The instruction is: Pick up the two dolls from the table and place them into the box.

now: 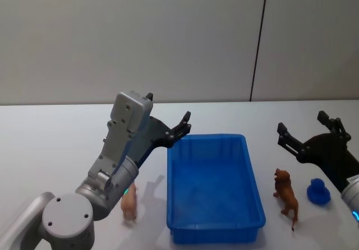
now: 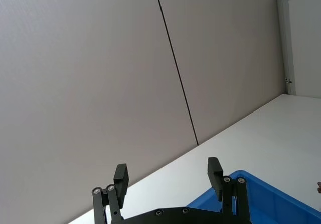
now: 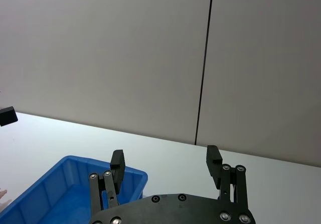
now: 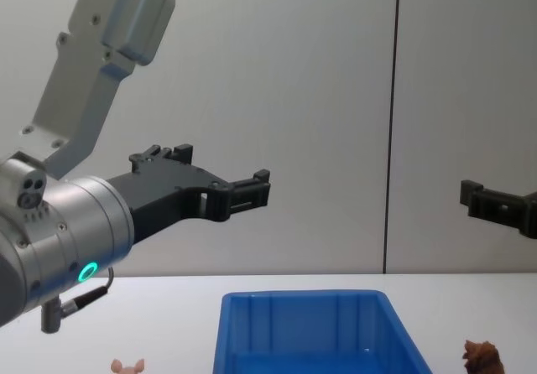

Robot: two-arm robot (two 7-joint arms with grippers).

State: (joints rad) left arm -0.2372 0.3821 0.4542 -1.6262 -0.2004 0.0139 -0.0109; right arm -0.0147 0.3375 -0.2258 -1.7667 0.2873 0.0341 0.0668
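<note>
Your bright blue box (image 1: 215, 137) sits on the pale surface (image 1: 50, 143). Just right of it stands the brown maned doll (image 1: 286, 196), and past that is the rounded blue doll (image 1: 318, 192), maybe a duck, hard to tell. The left pincer (image 2: 168, 173) hovers over the box's far left corner, spread wide and empty. The right pincer (image 1: 302, 122) hangs raised to the right of the box, also spread and empty.

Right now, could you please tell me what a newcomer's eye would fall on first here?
The bright blue box sits mid-table, empty. The left end effector hangs open, high by its far left corner, and the right end effector hangs open high on the right, where the brown doll and blue doll stand on the table beside the box. A small pink toy sits left of it.
</note>
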